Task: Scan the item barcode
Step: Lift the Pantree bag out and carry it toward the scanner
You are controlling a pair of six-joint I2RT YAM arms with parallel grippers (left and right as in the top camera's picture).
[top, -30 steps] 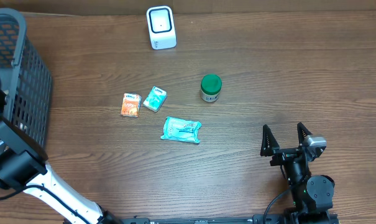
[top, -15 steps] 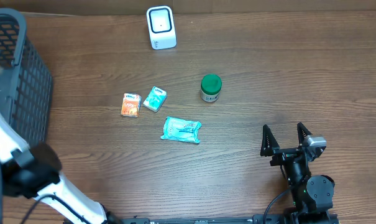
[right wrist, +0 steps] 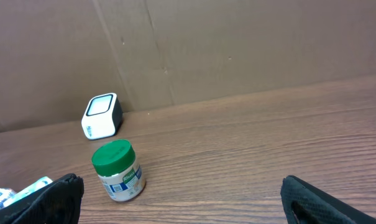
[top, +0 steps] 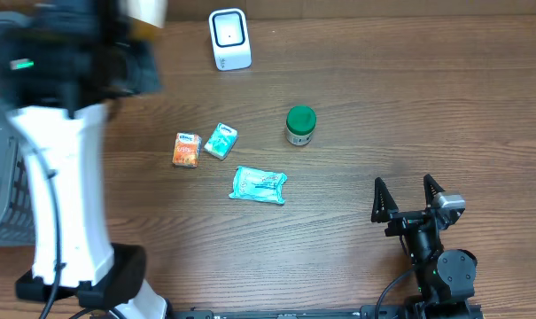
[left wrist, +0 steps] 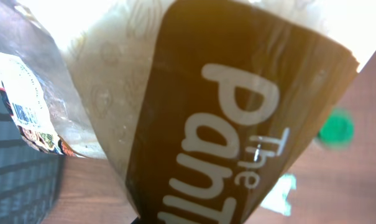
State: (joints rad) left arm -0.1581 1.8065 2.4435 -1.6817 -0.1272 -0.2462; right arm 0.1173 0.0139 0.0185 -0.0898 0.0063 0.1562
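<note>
**Held package sits just left of the scanner; the left arm has the reach**

- Left gripper (top: 136, 31): closed tight on the package (left wrist: 194, 124), a pale bag with a brown printed band. In the wrist view the bag fills nearly the whole frame. The fingers themselves are hidden beneath it.
- Overhead, the left arm is motion-blurred and raised over the far left corner of the table. Only a pale corner of the bag shows at the top edge.
- Scanner (top: 229, 38): a white unit standing at the far edge of the table. It lies to the right of the held bag in the overhead view, near but not touching. Its window looks tilted upward in the right wrist view.
- The bag's long axis runs away from the fingers, flaring wider as it goes.
- A printed label (left wrist: 23, 102) sits on the clear side panel at the left of the wrist view, with what looks like a small barcode. It is too blurred for you to be sure.
- Right gripper (top: 409, 199): jaws spread wide, holding nothing, low at the near right and well apart from the scanner.
- Judgement: your move is a short sideways carry toward the scanner, turning that labelled side to face its window.
</note>
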